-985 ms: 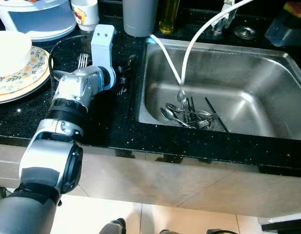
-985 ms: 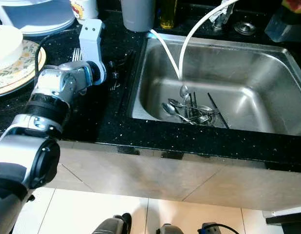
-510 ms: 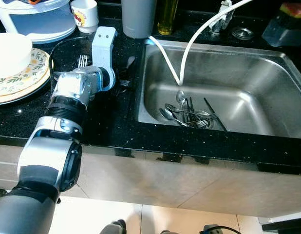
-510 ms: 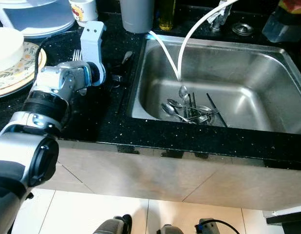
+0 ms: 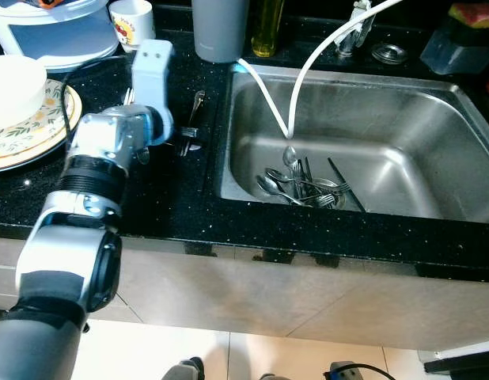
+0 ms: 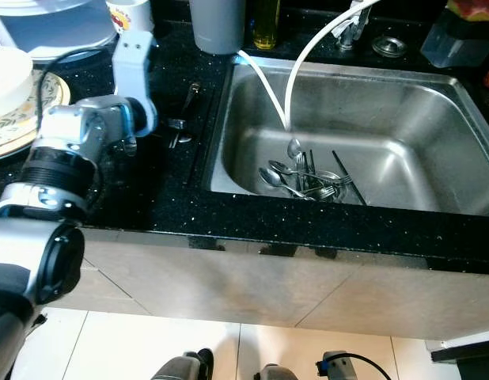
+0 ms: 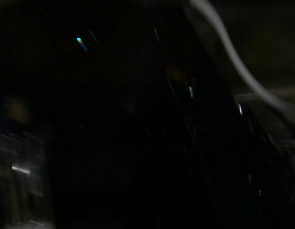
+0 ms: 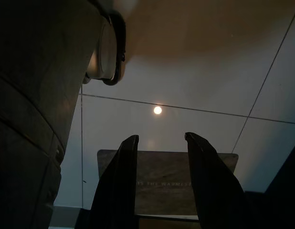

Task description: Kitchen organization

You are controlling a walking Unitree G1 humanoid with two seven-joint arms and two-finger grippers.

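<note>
Several spoons and forks (image 5: pixel 304 186) lie heaped in the bottom of the steel sink (image 5: pixel 403 95). My left arm reaches over the black counter (image 5: pixel 173 206), its white wrist block (image 5: pixel 152 67) pointing away from me. The left gripper (image 5: pixel 189 133) is low over the counter just left of the sink's edge, its black fingers lost against the dark stone. A silvery utensil (image 5: pixel 198 101) lies on the counter right by it. The left wrist view is dark and blurred. My right gripper (image 8: pixel 162 139) hangs open over pale floor tiles.
A white hose (image 5: pixel 308 63) curves down into the sink. Stacked plates with a white bowl (image 5: pixel 19 87) sit at the counter's left. A mug (image 5: pixel 132 20), a grey tumbler (image 5: pixel 219 28), an oil bottle (image 5: pixel 264 28) and a white appliance (image 5: pixel 58 36) line the back.
My left arm has swung to the left along the counter. It now covers more of the fork that lay near the plates, and the utensil by the sink edge shows more clearly.
</note>
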